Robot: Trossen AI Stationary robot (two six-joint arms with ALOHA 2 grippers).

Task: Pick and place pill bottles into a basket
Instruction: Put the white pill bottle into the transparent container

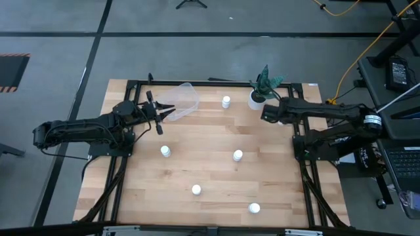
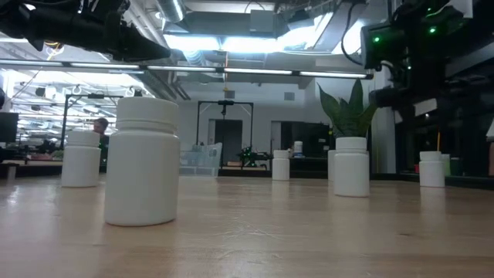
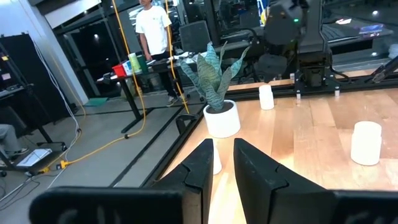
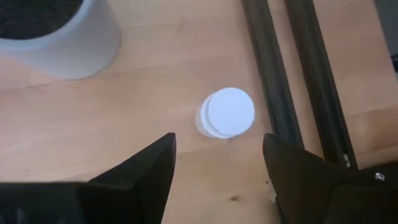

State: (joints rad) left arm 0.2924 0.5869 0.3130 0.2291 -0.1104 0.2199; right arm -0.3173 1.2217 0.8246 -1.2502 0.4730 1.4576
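Showing person (image 3: 152, 25) only from left wrist and low views

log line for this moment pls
phase: reaching | right gripper: open, above a pill bottle near plant pot | left gripper: at basket edge | basket: no bottles visible inside

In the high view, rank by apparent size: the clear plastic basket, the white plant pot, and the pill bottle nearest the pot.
1. Clear, see-through plastic basket, by far the largest.
2. Round white plant pot holding the green plant.
3. Small white cylindrical pill bottle, the smallest, clearly smaller than the pot.

All sit along the table's far side, so camera distance hardly skews this.
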